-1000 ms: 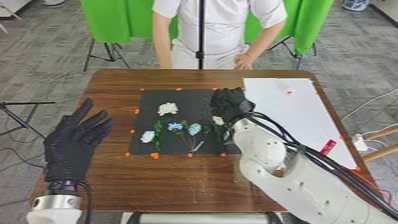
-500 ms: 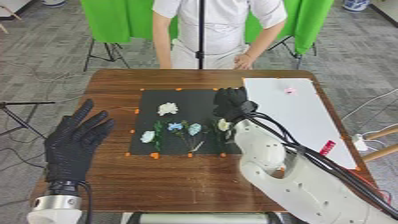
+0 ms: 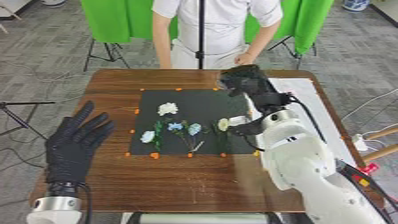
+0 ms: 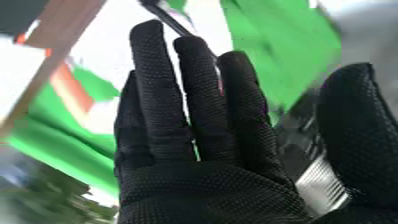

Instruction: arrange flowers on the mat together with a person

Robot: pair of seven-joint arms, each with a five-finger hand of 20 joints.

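Note:
In the head view, my right hand [image 3: 248,81] is above the black mat's far right corner and the edge of the white sheet. The right wrist view shows the same hand [image 4: 200,182] open, fingers straight, thumb apart, holding nothing. My left hand [image 3: 71,147] is open left of the mat [image 3: 191,96]. On the mat lie a white flower [image 3: 168,108] toward the far side, another white flower [image 3: 147,136] at the left, two pale blue flowers [image 3: 175,126] [image 3: 195,129] in the middle and a cream flower [image 3: 223,124] at the right, near my right wrist.
The white sheet [image 3: 303,89] covers the table's right side, partly behind my right arm. A red object [image 3: 366,168] is at the right edge beside that arm. Orange marks [image 3: 155,156] surround the mat. Brown table surface [image 3: 178,182] lies nearer than the mat.
My right hand has risen higher over the mat's far right corner. It or its arm now hides the pink flower on the sheet. My left hand is almost unmoved.

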